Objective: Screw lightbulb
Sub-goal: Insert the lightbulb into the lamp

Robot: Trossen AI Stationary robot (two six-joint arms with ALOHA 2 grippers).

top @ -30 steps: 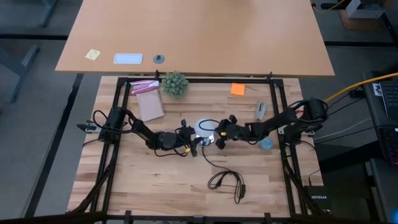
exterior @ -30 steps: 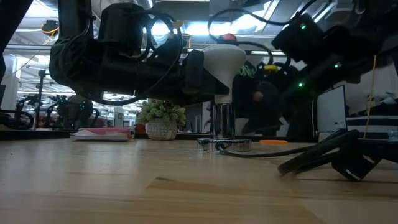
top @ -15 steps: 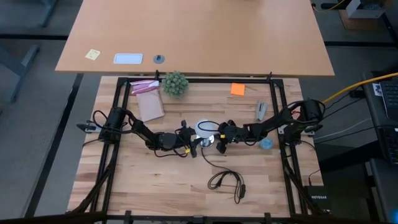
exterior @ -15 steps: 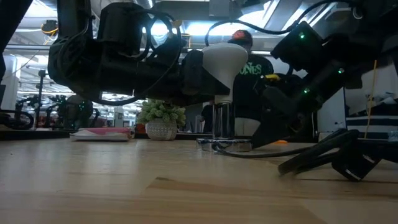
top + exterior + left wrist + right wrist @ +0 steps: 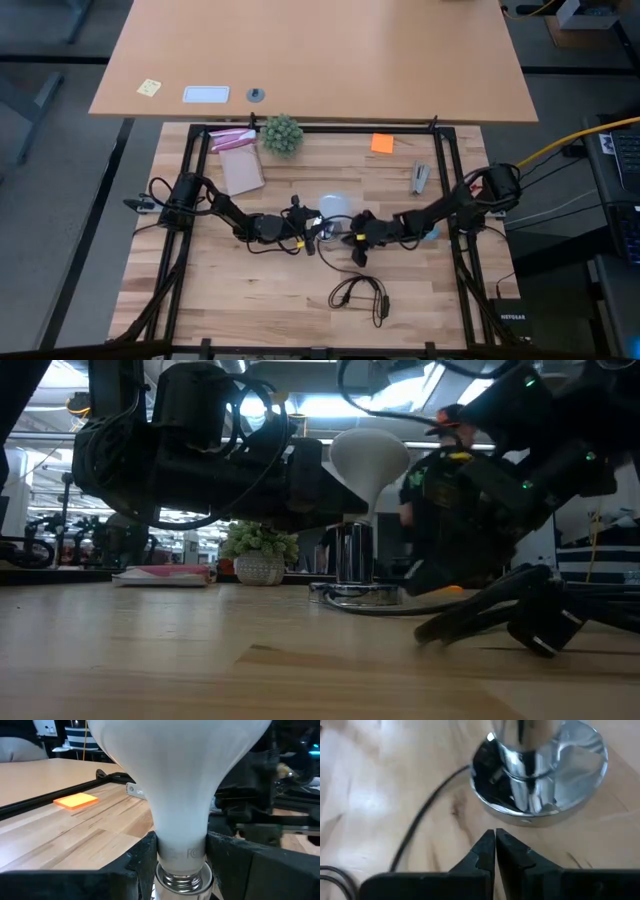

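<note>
Wood-plank table (image 5: 250, 290) under workshop lights, person (image 5: 440, 490) behind.

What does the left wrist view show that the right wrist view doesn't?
Only the left wrist view shows the lightbulb gripped at its neck by the left gripper, and an orange sticky note farther back on the table. Only the right wrist view shows the right gripper, shut and empty, pointing at the silvery socket base, with the black cord trailing away. Both show the wooden table.
</note>
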